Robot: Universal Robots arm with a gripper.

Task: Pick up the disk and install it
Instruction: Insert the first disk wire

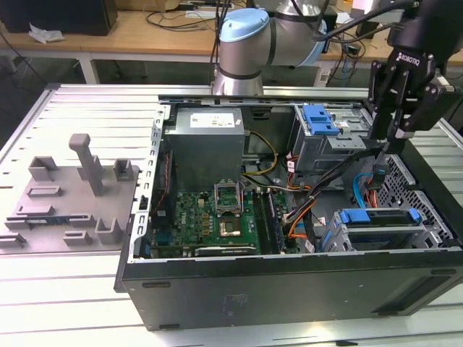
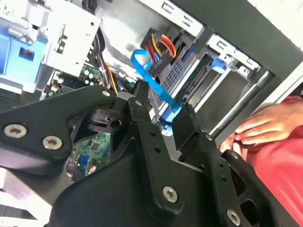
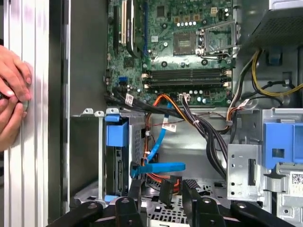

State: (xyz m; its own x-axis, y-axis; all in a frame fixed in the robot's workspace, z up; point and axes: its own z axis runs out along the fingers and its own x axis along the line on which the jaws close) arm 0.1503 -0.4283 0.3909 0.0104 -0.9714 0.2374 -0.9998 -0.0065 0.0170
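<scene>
**Open claw beside the seated disk**

We see the claw (image 3: 163, 184) with its fingers spread, gripping nothing, hanging inside the computer case (image 1: 289, 289) near a blue cable (image 3: 158, 166). The disk (image 1: 380, 217) sits in its bay at the case's corner, just beside the claw. A person's hand (image 3: 12, 94) rests on the surface (image 1: 72, 303) outside the case.

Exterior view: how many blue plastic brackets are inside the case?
2: one bracket on the far drive cage, one framing the disk at the exterior view's right. Others may be hidden.
</scene>
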